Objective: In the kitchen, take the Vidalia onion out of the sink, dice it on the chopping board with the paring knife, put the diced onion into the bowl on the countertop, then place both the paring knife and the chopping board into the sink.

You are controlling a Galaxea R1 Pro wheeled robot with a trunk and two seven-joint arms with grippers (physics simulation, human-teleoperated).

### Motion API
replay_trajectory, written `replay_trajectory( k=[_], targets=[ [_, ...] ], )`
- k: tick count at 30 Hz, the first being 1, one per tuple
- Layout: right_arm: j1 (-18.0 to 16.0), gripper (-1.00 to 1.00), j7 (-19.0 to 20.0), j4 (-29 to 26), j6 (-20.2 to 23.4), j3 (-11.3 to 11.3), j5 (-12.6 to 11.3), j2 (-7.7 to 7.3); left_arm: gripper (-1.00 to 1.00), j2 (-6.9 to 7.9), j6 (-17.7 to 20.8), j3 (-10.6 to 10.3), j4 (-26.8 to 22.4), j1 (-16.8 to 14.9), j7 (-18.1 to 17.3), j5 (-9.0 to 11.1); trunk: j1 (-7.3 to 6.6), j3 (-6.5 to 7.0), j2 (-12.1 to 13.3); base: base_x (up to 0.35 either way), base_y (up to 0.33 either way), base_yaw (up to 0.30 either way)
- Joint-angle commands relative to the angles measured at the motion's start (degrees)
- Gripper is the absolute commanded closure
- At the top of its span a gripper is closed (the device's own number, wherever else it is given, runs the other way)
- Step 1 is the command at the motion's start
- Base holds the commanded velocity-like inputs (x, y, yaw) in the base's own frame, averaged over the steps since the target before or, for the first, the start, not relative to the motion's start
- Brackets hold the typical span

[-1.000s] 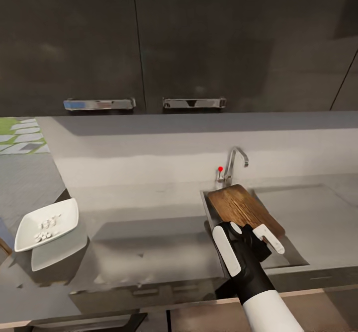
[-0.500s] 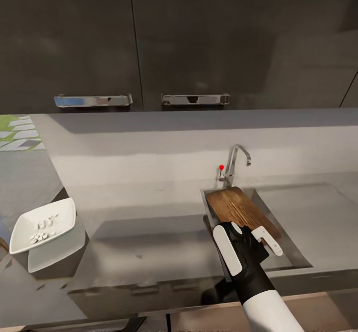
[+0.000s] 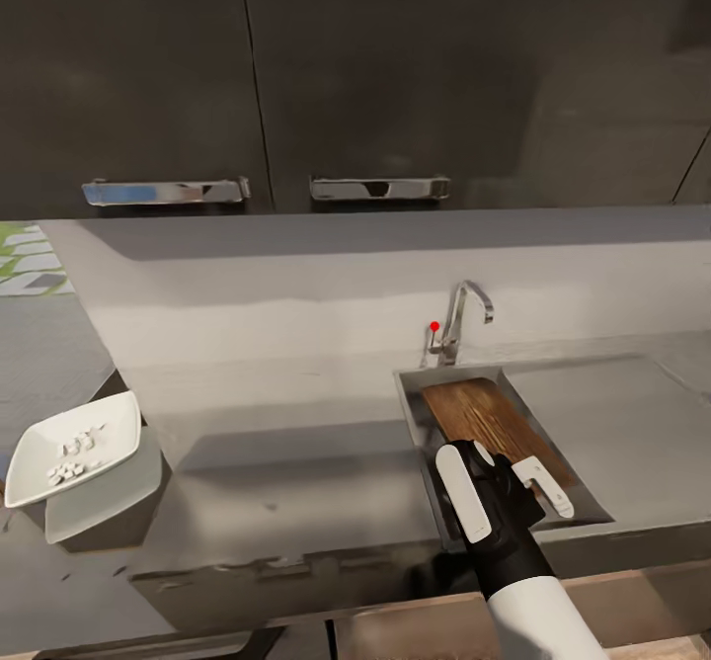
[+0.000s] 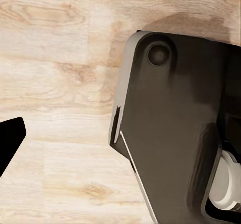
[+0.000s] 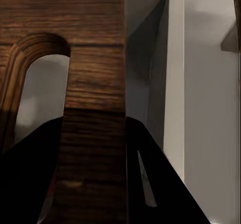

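Observation:
The dark brown chopping board (image 3: 489, 423) lies slanted inside the sink (image 3: 419, 413), its far end toward the tap (image 3: 460, 317). My right gripper (image 3: 506, 487) is shut on the board's near end. In the right wrist view the board (image 5: 93, 83) runs between my dark fingers (image 5: 155, 179), its slot hole beside them. The white bowl (image 3: 74, 443) stands at the far left of the countertop (image 3: 296, 462) with small diced onion pieces inside. The paring knife is out of view. One dark fingertip (image 4: 10, 141) of my left gripper hangs above the wooden floor.
Dark wall cabinets with chrome handles (image 3: 378, 187) hang above the grey backsplash. The tap has a red knob (image 3: 434, 325). The drainboard (image 3: 612, 413) stretches right of the basin. The left wrist view shows the robot's dark base (image 4: 170, 128) on light wood floor.
The head camera has shifted, so the whole scene sits a little differently. The board has sunk lower and flatter into the sink basin, still held by my right gripper.

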Motion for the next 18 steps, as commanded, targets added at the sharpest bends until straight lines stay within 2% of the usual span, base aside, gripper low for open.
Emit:
replay_trajectory(
  k=[1, 8, 13, 18],
  targets=[
    [-0.1, 1.00, -0.2, 0.0, 0.2, 0.0, -0.2, 0.00, -1.00, 0.02, 0.0, -0.1, -0.1, 0.0, -0.3, 0.6, 0.04, -0.17, -0.1, 0.000, 0.000, -0.202],
    [-0.1, 1.00, -0.2, -0.1, 0.2, 0.0, -0.1, 0.00, -1.00, 0.02, 0.0, -0.1, -0.1, 0.0, -0.3, 0.6, 0.04, -0.40, -0.1, 0.000, 0.000, -0.098],
    [-0.1, 1.00, -0.2, -0.1, 0.2, 0.2, -0.2, 0.00, -1.00, 0.02, 0.0, -0.1, -0.1, 0.0, -0.3, 0.6, 0.04, -0.43, -0.1, 0.000, 0.000, 0.003],
    [-0.1, 1.00, 0.1, 0.0, 0.2, 0.3, -0.2, 0.00, -1.00, 0.02, 0.0, -0.1, 0.0, 0.0, -0.3, 0.6, 0.04, -0.74, -0.1, 0.000, 0.000, 0.090]
  ],
)
